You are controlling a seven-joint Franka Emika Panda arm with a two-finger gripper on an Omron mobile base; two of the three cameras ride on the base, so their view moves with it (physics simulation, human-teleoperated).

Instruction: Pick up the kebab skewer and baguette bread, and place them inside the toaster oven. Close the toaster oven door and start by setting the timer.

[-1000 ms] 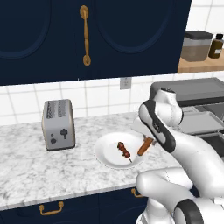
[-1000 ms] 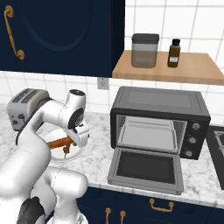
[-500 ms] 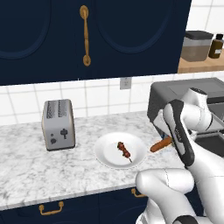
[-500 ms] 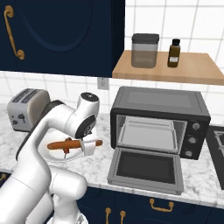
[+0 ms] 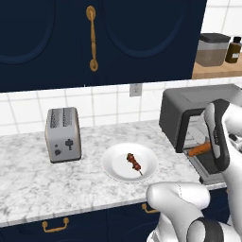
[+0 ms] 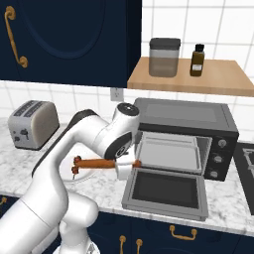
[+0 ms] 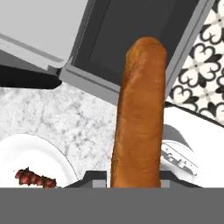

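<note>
My gripper [image 6: 123, 166] is shut on the baguette bread [image 6: 96, 163], an orange-brown loaf held level, just left of the toaster oven's [image 6: 184, 119] open front. In the hand view the baguette bread [image 7: 140, 113] reaches from my gripper [image 7: 131, 177] out over the toaster oven door [image 7: 131, 39], which lies folded down flat. From the left, the baguette bread [image 5: 199, 150] shows between the toaster oven [image 5: 189, 111] and my arm. The kebab skewer [image 5: 133, 162] lies on the white plate [image 5: 116, 170]; the kebab skewer [image 7: 35, 178] appears low left in the hand view.
A silver slot toaster [image 5: 63, 133] stands on the marble counter left of the plate. Above the oven, a wooden shelf [image 6: 188, 82] carries a jar [image 6: 163, 57] and a dark bottle [image 6: 197, 59]. A pale tray [image 6: 168, 154] sits inside the oven. Navy cabinets hang overhead.
The arm has swung right, from above the plate to the oven's open front, carrying the baguette. The skewer has stayed on the plate.
</note>
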